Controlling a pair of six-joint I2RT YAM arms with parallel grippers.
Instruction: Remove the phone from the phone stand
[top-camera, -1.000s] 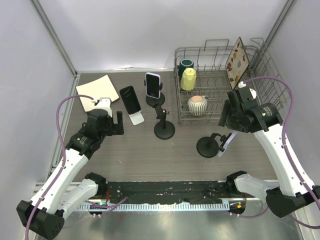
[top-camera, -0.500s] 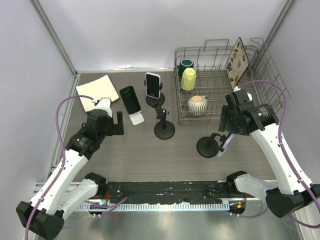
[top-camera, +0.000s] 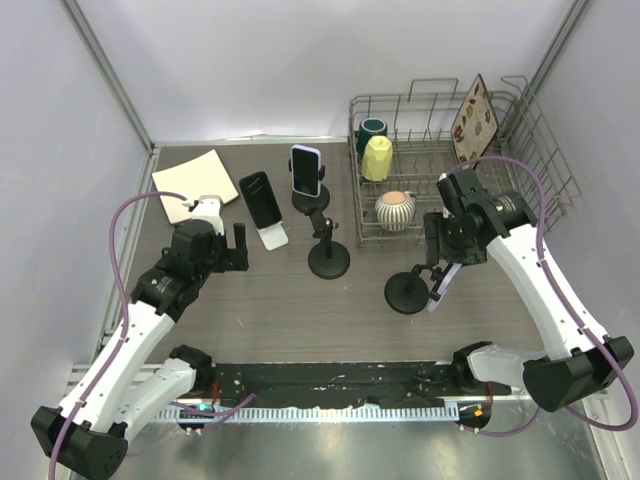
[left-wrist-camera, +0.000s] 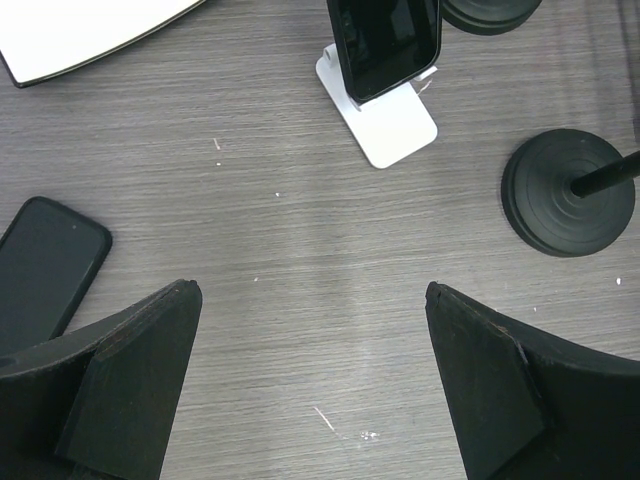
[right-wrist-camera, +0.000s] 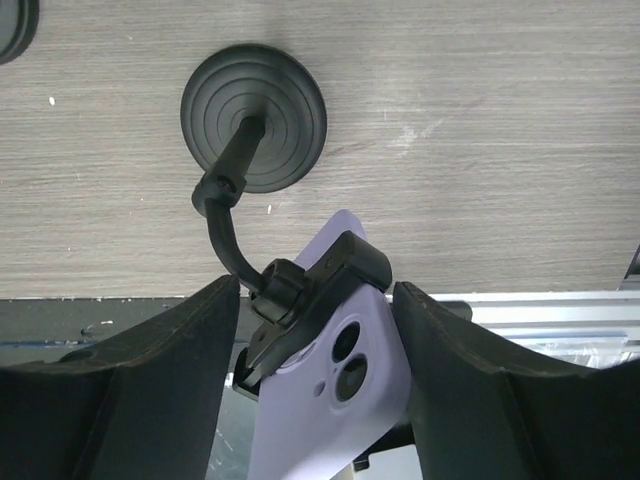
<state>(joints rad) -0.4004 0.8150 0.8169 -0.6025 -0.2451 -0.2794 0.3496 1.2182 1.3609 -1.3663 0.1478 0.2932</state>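
Observation:
A lilac phone (right-wrist-camera: 345, 400) sits in the black clamp (right-wrist-camera: 330, 280) of a gooseneck stand with a round black base (right-wrist-camera: 254, 118). My right gripper (right-wrist-camera: 315, 330) has a finger on each side of the phone and clamp and is part open. From above, the right gripper (top-camera: 441, 272) hangs over the phone (top-camera: 437, 291), just right of the base (top-camera: 405, 295). My left gripper (left-wrist-camera: 310, 300) is open and empty over bare table; from above it (top-camera: 238, 247) is left of centre.
A black phone (top-camera: 260, 200) leans on a white stand. Another phone (top-camera: 306, 170) sits on a black stand with a round base (top-camera: 328, 262). A wire dish rack (top-camera: 530, 140) holds cups at the back right. A white pad (top-camera: 195, 180) and a flat black phone (left-wrist-camera: 45, 270) lie at the left.
My right gripper has moved left and opened a little round the lilac phone. The stand's base has slid a little to the left. The left arm has barely moved.

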